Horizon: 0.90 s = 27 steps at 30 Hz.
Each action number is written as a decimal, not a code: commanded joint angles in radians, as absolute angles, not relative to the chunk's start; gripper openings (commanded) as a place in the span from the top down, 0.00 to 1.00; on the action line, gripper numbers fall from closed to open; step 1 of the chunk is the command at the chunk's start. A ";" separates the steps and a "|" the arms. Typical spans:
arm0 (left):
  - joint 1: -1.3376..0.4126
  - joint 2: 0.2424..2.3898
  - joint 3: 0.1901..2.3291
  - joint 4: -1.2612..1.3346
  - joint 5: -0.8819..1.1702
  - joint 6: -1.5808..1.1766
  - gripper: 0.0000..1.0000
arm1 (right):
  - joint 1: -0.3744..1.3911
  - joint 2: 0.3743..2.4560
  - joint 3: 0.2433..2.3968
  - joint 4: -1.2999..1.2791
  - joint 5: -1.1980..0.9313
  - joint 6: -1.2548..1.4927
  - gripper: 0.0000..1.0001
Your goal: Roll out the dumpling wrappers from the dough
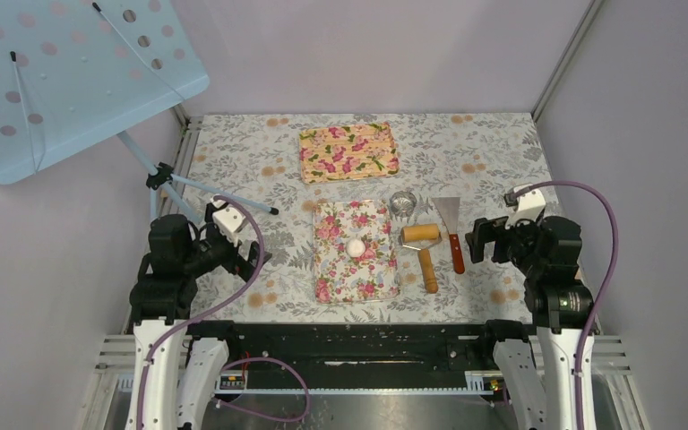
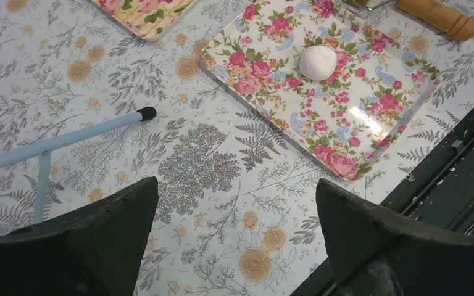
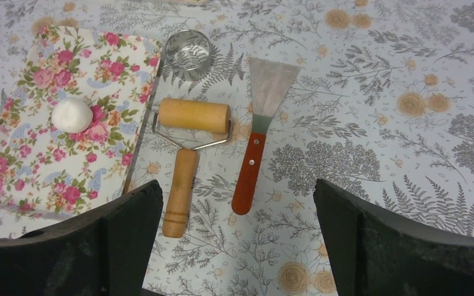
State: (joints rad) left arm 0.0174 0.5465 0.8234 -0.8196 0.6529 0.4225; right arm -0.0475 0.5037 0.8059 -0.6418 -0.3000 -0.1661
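Two low-folded arms, left arm and right arm, flanking the dough, jaws wide apart, empty

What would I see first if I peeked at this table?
Probably the little white ball of dough, sitting in the middle of a bright flowery board at the centre of the table. Just to its right lie a wooden roller and a scraper with a red handle. A big pale blue sheet full of holes hangs over the far left corner.
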 commanded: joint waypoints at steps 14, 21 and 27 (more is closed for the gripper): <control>-0.284 0.903 0.897 -0.490 0.424 0.431 0.01 | -0.043 0.879 1.016 -0.699 -0.385 -0.245 0.01; -0.445 1.105 0.871 -0.328 0.178 0.411 0.01 | -0.042 0.948 0.953 -0.684 -0.361 -0.284 0.03; -0.443 1.131 0.808 -0.255 0.154 0.387 0.01 | -0.041 1.035 0.942 -0.686 -0.302 -0.292 0.05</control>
